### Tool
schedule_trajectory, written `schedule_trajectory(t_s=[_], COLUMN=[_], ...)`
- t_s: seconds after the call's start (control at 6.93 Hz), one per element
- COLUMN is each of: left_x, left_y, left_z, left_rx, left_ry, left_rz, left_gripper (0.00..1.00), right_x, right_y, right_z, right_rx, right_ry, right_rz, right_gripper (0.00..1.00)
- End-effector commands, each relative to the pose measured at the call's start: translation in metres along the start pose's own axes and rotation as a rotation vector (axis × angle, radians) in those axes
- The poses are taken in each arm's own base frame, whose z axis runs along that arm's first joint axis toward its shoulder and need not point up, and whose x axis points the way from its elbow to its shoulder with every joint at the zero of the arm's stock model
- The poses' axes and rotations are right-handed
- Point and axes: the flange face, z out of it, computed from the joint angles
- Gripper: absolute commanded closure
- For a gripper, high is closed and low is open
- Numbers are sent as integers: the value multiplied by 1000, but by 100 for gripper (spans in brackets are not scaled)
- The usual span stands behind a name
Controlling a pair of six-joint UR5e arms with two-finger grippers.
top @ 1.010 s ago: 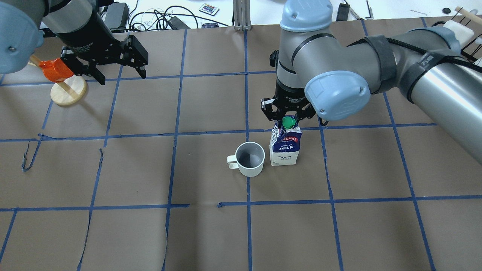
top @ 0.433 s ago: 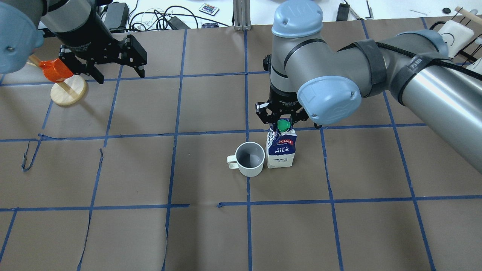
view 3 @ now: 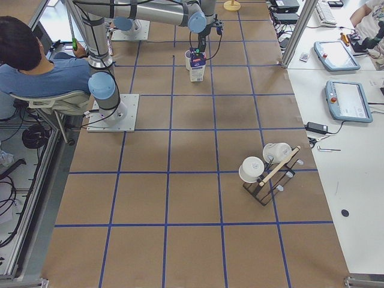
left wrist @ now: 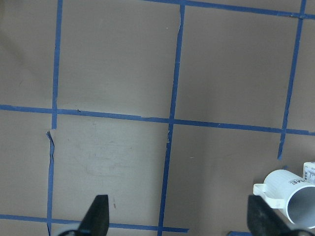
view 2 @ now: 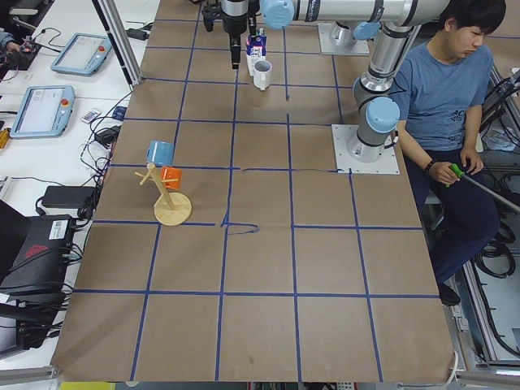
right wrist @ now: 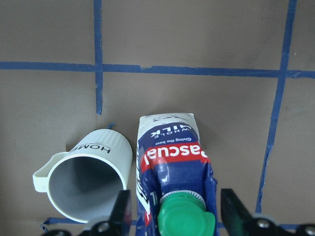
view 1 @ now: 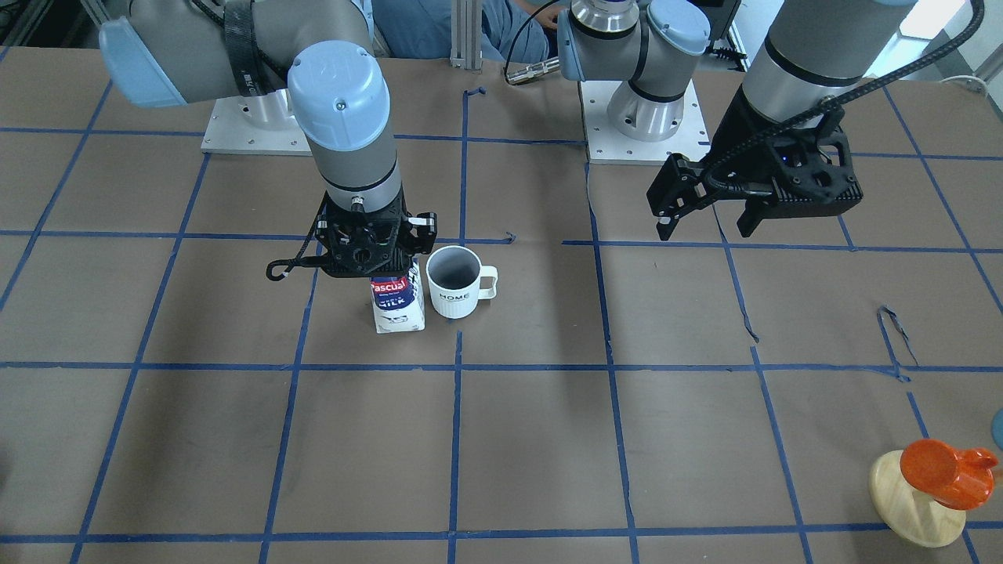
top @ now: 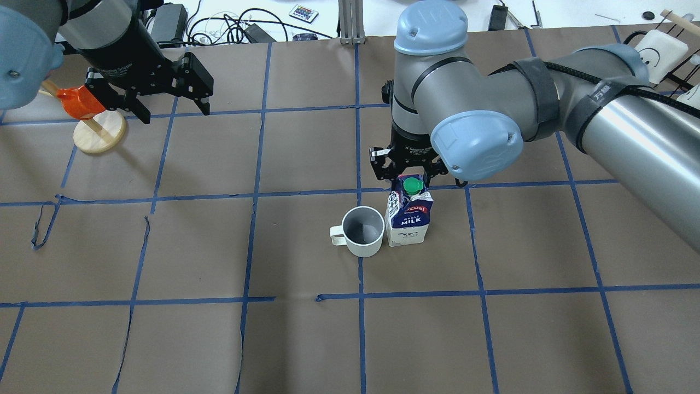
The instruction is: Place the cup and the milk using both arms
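Note:
The milk point(top: 407, 221) stands upright on the brown table, touching or almost touching the right side of the white cup point(top: 362, 232), whose handle points left. My right gripper point(top: 407, 174) is directly over the carton's top. In the right wrist view its fingers point(right wrist: 123, 211) straddle the green-capped gable of the milk point(right wrist: 170, 142) with small gaps on both sides, so it reads as open. The cup point(right wrist: 93, 172) sits beside it. My left gripper point(top: 178, 112) is open and empty, raised at the far left. The left wrist view shows the cup point(left wrist: 295, 196) at its lower right.
An orange cup point(top: 79, 104) hangs on a round wooden stand point(top: 101, 137) just left of my left gripper. A rack with white cups point(view 3: 267, 168) stands far off on the right end of the table. A seated person point(view 2: 443, 89) is behind the robot bases.
My right gripper moved the milk slightly leftward, closer to the cup. The jaws now stand slightly off the carton's top. The left arm has barely moved.

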Motion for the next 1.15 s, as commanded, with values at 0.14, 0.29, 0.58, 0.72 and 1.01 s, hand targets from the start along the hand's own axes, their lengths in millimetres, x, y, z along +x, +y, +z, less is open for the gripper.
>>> schedule_trajectory(t_s=[0.14,0.29,0.58,0.72,1.01], left_x=[0,0,0,0,0], left_y=[2,2,2,2,2], left_z=[-1,-1,-1,-1,-1], left_rx=[1,1,1,1,1], left_ry=[-2,0,0,-2,0], left_rz=[0,0,0,0,0], left_gripper=[0,0,0,0,0], right_x=[25,44,98,118,145], right_y=[-18,-25,-19,-10,2], right_z=[-32,-59,-98,-115,-139], right_rx=[56,85,41,58,104], right_ry=[5,-3,-2,-4,12], right_rz=[35,68,166,156,80], right_gripper=[0,0,0,0,0])
